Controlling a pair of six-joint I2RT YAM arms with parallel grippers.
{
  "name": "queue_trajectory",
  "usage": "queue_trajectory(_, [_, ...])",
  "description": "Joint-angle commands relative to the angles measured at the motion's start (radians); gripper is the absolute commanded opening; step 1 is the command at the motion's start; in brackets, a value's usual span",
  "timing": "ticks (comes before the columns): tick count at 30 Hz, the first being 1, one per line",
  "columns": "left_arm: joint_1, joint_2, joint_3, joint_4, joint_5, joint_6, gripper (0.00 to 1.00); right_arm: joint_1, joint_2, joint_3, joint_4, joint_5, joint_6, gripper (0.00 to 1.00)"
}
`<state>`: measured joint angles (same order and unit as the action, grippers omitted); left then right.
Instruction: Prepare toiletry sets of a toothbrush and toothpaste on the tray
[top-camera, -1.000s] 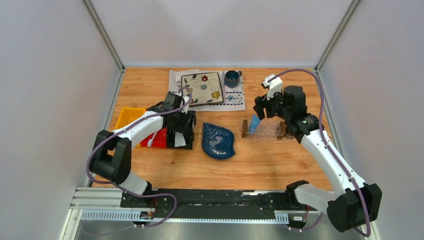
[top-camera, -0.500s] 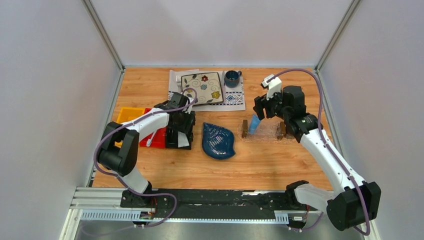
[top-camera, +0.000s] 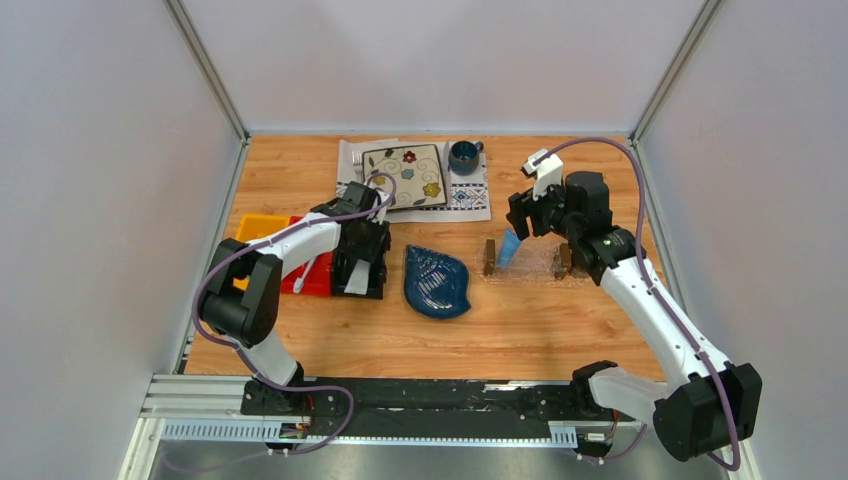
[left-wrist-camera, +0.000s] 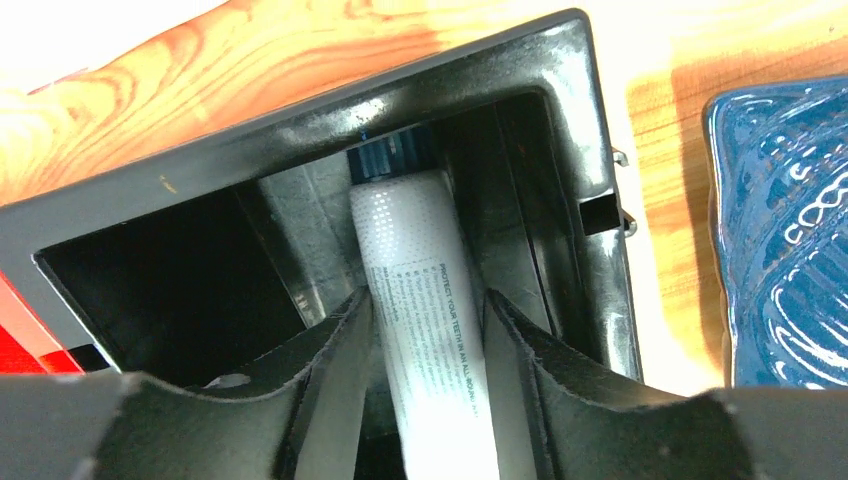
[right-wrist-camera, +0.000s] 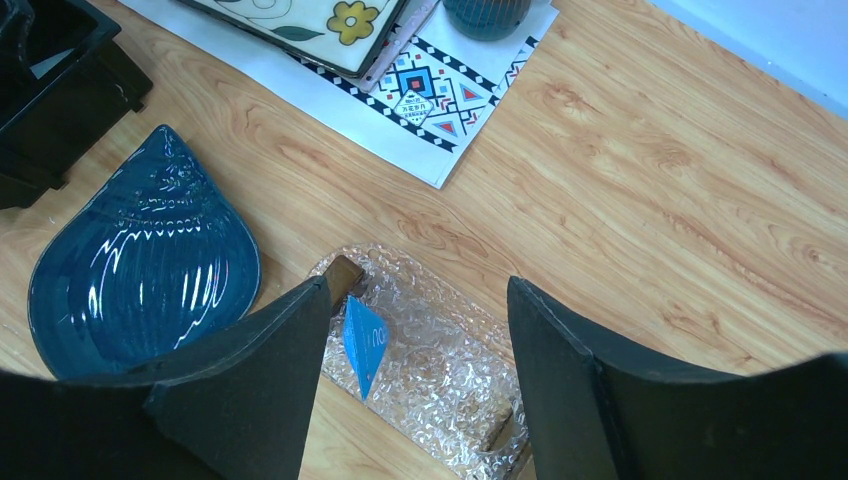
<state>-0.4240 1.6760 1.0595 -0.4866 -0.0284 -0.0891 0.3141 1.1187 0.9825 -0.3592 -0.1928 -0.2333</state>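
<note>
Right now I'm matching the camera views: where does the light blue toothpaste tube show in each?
Top external: light blue toothpaste tube at the tray's left end.
Left wrist: not in it.
Right wrist: lower centre, on the tray.
Shared landmark: blue leaf dish.

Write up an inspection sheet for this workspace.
Surface: wooden tabletop, no spills seen.
Job's things: light blue toothpaste tube in the clear textured plastic tray, beside one wooden end block; white-grey toothpaste tube in the black plastic bin; slim pale toothbrush apparently in the red bin.
Clutter: dark blue leaf-shaped dish, floral square plate on a patterned paper mat, blue mug, yellow bin.
Grippers: left gripper straddles the white-grey tube, grip unclear; right gripper open, empty, above the tray.
Cables: purple cables hang in loops, no snag seen.
Surroundings: pale walls on three sides; metal rail at the near edge.
</note>
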Motion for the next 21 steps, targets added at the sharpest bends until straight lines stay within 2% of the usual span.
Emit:
queue_trajectory(1, [-0.004,-0.009,0.03,0.057,0.005,0.031,0.48,0.006,0.006,0.007,0.026,0.001,-0.011,0.7])
queue_trajectory(9, [-0.004,-0.076,0.04,0.072,-0.008,0.066,0.36,0.006,0.015,0.012,0.022,-0.005,-0.009,0.7])
queue_trajectory(13, [-0.004,-0.13,0.053,0.066,0.004,0.081,0.26,0.006,0.012,0.012,0.022,-0.005,-0.008,0.7])
queue_trajectory(18, [-0.004,-0.2,0.057,0.059,0.024,0.112,0.18,0.006,0.004,0.013,0.022,-0.011,-0.006,0.7])
queue_trajectory(21, [-0.004,-0.278,0.06,0.051,0.103,0.126,0.15,0.006,0.003,0.031,-0.001,-0.057,-0.006,0.7])
